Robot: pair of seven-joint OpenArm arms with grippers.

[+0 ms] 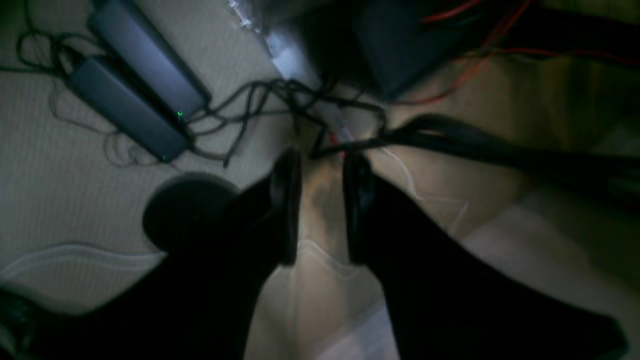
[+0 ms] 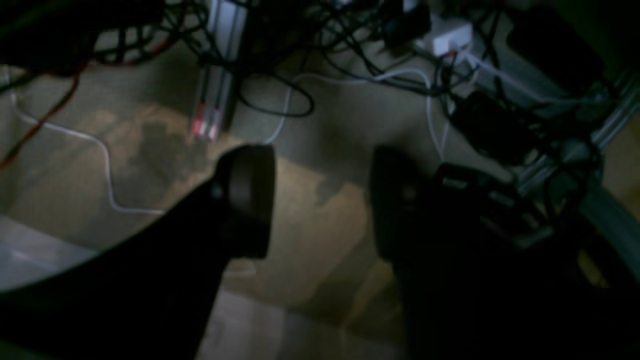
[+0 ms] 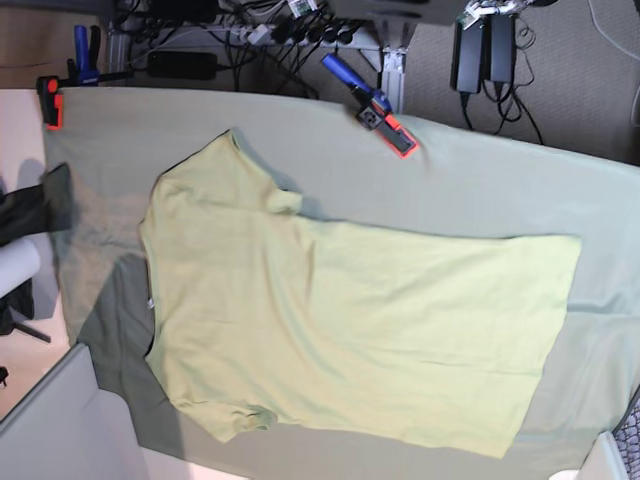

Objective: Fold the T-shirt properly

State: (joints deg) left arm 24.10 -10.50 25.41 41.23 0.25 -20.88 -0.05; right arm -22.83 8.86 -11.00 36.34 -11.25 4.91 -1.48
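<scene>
- T-shirt (image 3: 340,320) lies flat and unfolded on the grey-green table cloth (image 3: 480,180), neck toward the base view's left, hem to the right; one sleeve up, one down.
- Step, as I judge it: nothing folded yet, start of task; neither arm is over the table in the base view.
- Next move calls for bringing both arms in to pinch a sleeve or a side edge.
- Left gripper (image 1: 322,207): jaws narrowly apart, nothing between them, pointing at the floor and cables (image 1: 280,100), beside power bricks (image 1: 135,95).
- Right gripper (image 2: 322,200): jaws wide, empty, over floor and cable clutter (image 2: 350,55).
- Clamps (image 3: 375,105) pin the cloth at the far edge.
</scene>
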